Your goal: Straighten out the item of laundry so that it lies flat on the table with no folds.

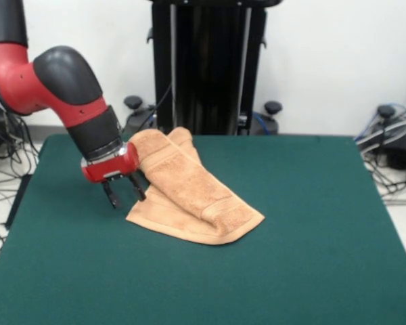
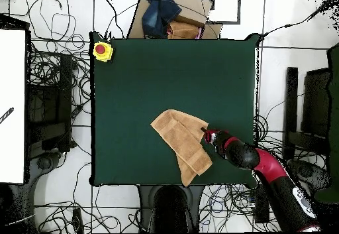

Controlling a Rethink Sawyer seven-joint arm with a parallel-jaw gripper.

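The near part of the table is bare green surface; the towel lies toward the middle and far side, bunched lengthwise, with its broad end spread nearest the camera and a narrow doubled length running back toward the far edge. A long rolled fold crosses the top of it, and one woven band shows close to the near hem. In the overhead view the towel reads as a skewed shape with a wider part and a tapering tail that reaches close to one table edge. The gripper hangs just beside the towel's side edge, fingers pointing down and spread apart, with nothing between them; whether the fingertips touch the table cannot be told from the front view. Risks, as judged from this layout: if the fingers close on the thick rolled section instead of a single edge, both layers will probably travel together and the fold will stay in. If the pinch lands beside the cloth, the fingers will close on the felt alone. A pull directed toward the far edge could drag the narrow tail off the table, since it sits near that edge. A short drag may only shift the whole towel, because the loose cloth has nothing to anchor it. A yellow box with a red button stands at a distant corner, well apart.
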